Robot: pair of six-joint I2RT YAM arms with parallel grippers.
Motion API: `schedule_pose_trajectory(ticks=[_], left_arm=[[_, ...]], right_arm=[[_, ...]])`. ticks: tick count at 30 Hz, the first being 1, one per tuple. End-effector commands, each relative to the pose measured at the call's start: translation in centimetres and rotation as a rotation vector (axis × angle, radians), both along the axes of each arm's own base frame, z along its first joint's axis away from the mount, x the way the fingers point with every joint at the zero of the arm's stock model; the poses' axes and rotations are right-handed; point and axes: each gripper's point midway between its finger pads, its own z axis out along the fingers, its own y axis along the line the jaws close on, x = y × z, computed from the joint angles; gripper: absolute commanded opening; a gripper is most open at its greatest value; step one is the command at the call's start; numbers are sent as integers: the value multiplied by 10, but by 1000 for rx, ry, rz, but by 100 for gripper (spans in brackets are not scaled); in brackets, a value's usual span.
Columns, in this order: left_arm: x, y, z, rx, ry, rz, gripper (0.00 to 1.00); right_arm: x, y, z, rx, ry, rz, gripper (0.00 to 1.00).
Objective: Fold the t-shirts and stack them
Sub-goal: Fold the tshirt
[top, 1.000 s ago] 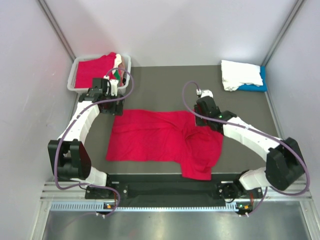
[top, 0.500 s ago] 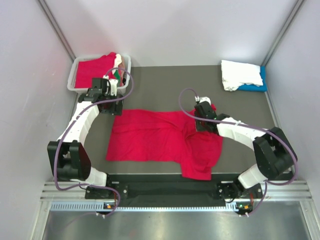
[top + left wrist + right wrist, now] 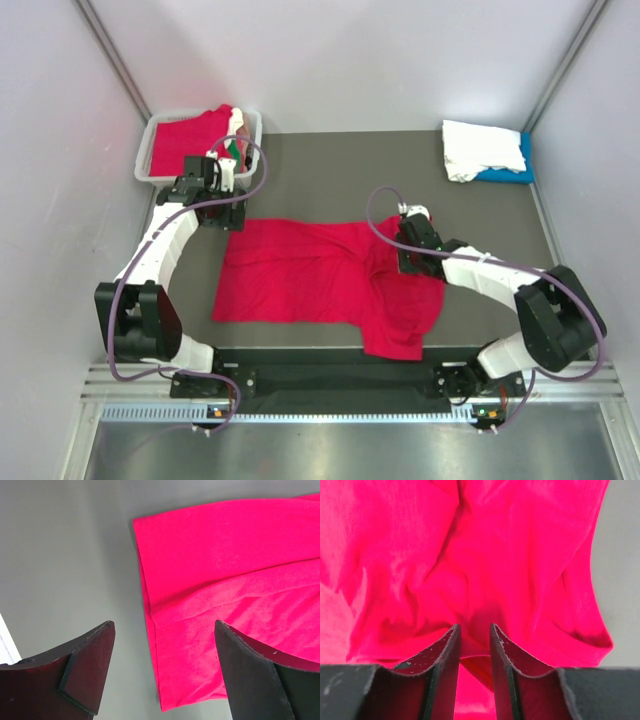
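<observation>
We saw a bright red t-shirt lying spread out in the middle of the dark grey table, between the two arms. Its left part was flat and smooth. Its right part was bunched up with many wrinkles, and one bit reached toward the near edge.

The left gripper hung over the shirt's far left corner with its fingers wide apart, holding nothing. The right gripper was down at the wrinkly part. Its fingers were close together with a thin gap, and we could not tell if cloth was pinched there.

A white t-shirt lay on a blue t-shirt in the far right corner. A pale plastic tub in the far left corner held more red cloth. Plain pale walls stood around the table.
</observation>
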Motion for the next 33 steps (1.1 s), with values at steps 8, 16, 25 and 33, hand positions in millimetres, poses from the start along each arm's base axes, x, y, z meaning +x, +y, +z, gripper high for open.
schedule_pose_trajectory(ticks=[8,16,25,33], left_arm=[[9,-3,19,-12,-42,-5,85],[-1,-6,28,-37,-36,-1,86],[-60,-4,27,-20,-21,-60,86],[-95,3,36,-5,-97,-75,84]], right_arm=[[-44,2,12,88,-9,9,29],[-63,11,41,147,-18,23,35],[-132,37,36,143,59,89,100],[-143,33,52,198,18,69,100]])
